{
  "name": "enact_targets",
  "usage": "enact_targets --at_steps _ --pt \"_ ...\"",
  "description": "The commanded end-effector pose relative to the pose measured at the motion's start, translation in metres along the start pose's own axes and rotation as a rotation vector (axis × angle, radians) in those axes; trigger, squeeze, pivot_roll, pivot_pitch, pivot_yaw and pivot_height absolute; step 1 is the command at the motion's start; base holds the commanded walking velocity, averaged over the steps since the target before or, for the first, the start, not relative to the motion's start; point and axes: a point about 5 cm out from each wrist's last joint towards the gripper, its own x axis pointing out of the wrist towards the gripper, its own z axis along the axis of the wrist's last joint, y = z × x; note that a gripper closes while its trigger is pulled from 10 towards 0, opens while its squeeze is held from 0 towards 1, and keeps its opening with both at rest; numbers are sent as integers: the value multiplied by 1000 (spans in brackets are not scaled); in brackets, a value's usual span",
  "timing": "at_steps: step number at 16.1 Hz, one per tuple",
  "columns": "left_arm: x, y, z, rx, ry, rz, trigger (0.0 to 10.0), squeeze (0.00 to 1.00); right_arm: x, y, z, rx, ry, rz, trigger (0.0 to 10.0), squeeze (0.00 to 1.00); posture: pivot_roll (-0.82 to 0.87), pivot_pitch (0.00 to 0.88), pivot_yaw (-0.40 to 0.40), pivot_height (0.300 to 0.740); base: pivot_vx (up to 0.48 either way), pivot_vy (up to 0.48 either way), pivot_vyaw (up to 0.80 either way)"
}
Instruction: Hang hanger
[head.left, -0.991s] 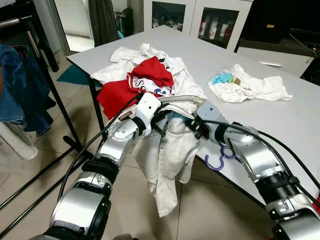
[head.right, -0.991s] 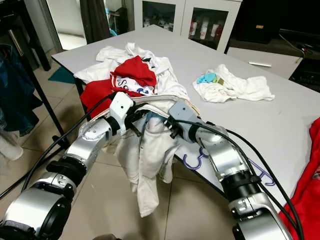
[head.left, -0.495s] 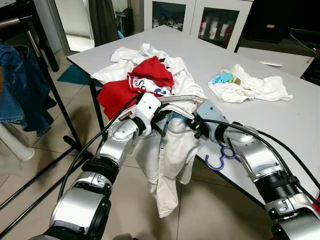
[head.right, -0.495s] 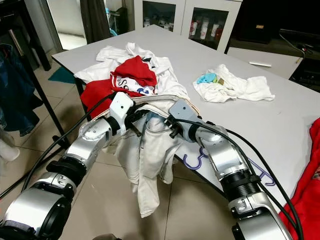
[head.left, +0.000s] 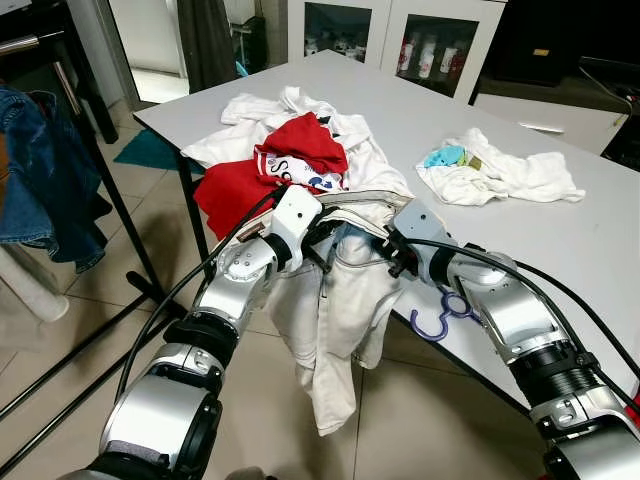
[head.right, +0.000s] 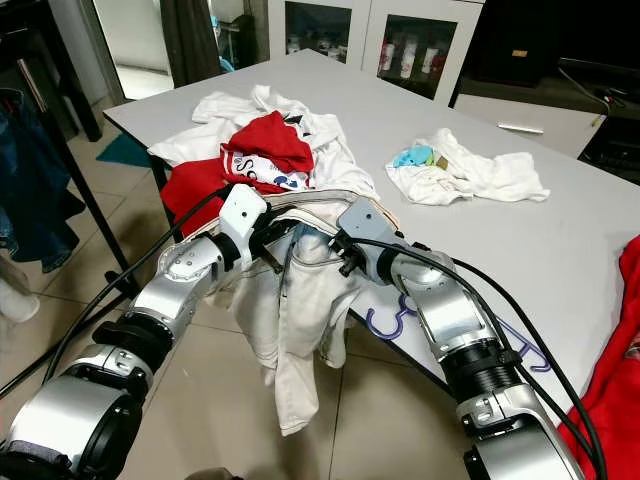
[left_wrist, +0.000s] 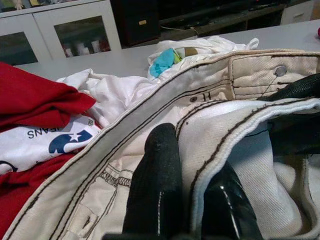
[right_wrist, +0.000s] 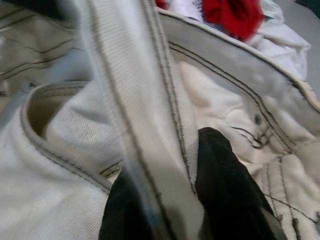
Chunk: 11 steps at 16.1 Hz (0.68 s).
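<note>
- At the near edge of the grey table (head.left: 560, 250), in the middle of the frame, I hold a pair of cream-white trousers (head.left: 335, 310) by the waistband, one gripper on each side.
- My left gripper (left_wrist: 187, 165) is clamped on the waistband: one black finger lies inside the band, the other outside, with the stitched cloth pinched between them.
- My right gripper (right_wrist: 180, 200) pinches the opposite stretch of waistband the same way, its fingers pressed against the cloth from both sides.
- The trouser legs hang off the table edge toward the tiled floor (head.left: 420, 420).
- A purple hanger (head.left: 440, 315) lies on the table edge just beside my right forearm, lower right of centre; neither gripper touches it.
- Above my grippers sits a heap of white clothes topped by a red garment (head.left: 300, 145).
- To the upper right lies another white garment (head.left: 510, 175) with a small turquoise item (head.left: 443, 156) on it.
- At the left edge, blue denim (head.left: 35, 170) hangs on a black rack (head.left: 110, 190).
- White glass-fronted cabinets (head.left: 400, 35) stand at the top of the frame, behind the table.
</note>
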Motion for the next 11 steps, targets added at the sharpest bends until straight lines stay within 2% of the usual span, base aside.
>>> enact_targets --at_steps 1,2,3,4,5,8,9,11 --pt "0 0 13 -62 -98 -13 10000 1000 -3 -31 0 76 -7 -246 0 0 -14 0 -26 740 0 0 0" --pt "-2 0 14 -87 -120 -25 10000 1000 -4 -35 -2 102 -7 -302 0 0 -16 0 -25 740 0 0 0" --pt "-3 0 14 -79 -127 -22 10000 1000 -5 -37 -3 116 -5 -329 0 0 -18 0 -23 740 0 0 0" --pt "-3 1 15 -62 -127 0 10000 569 -5 -37 -4 118 -4 -331 0 0 -18 0 -24 740 0 0 0" --pt "-2 2 17 -68 -133 17 10000 0 -6 -38 -4 119 -3 -332 0 0 -19 0 -24 740 0 0 0" --pt "-3 4 20 -68 -162 54 10000 0 -5 -44 -3 134 -13 -389 0 0 -19 0 -25 740 0 0 0" --pt "-10 11 24 -86 -202 113 10000 0 -9 -58 -1 167 -24 -491 0 0 -20 0 -25 740 0 0 0" --pt "-17 22 27 -131 -241 181 10000 0 -15 -73 1 211 -35 -590 0 0 -15 0 -29 740 0 0 0"
